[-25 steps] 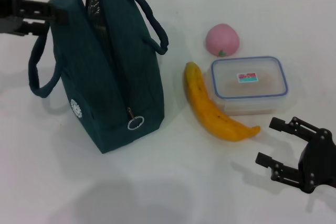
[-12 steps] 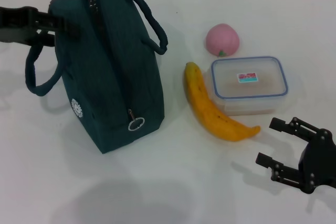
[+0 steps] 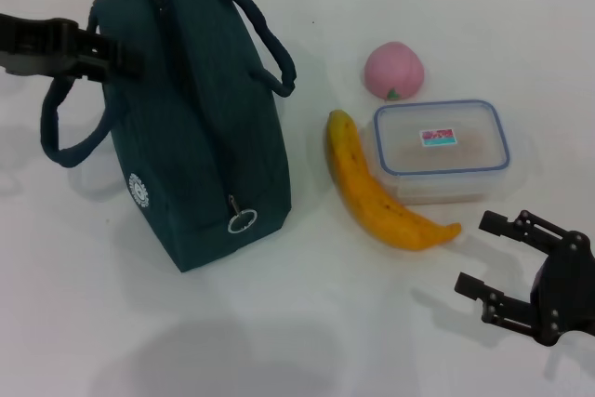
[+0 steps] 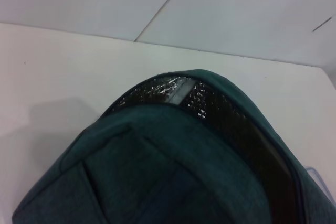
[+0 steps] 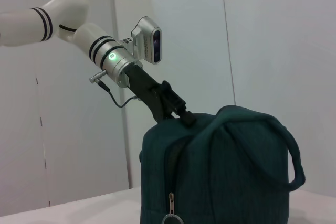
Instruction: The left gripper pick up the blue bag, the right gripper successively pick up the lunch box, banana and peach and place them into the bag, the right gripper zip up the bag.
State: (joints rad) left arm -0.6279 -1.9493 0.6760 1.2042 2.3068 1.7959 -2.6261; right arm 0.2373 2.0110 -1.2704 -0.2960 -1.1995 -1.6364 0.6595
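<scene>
The blue bag (image 3: 200, 137) stands upright at the left of the white table, with its ring-pull zipper (image 3: 242, 220) facing me. It fills the lower part of the left wrist view (image 4: 173, 182), where a strip of its foil lining shows. My left gripper (image 3: 125, 55) is open, its fingertips at the bag's top left edge above one hanging handle (image 3: 58, 132). The right wrist view shows the left gripper (image 5: 184, 115) touching the bag's top (image 5: 220, 171). The banana (image 3: 372, 188), the lunch box (image 3: 442, 148) and the peach (image 3: 393, 70) lie right of the bag. My right gripper (image 3: 476, 253) is open and empty, in front of the lunch box.
The white table (image 3: 307, 332) stretches in front of the bag and toward me. A pale wall (image 5: 273, 35) stands behind the table's far edge.
My left gripper has moved right, up against the bag's top edge. The bag's top has shifted and its opening shows less. The right gripper has barely moved.
</scene>
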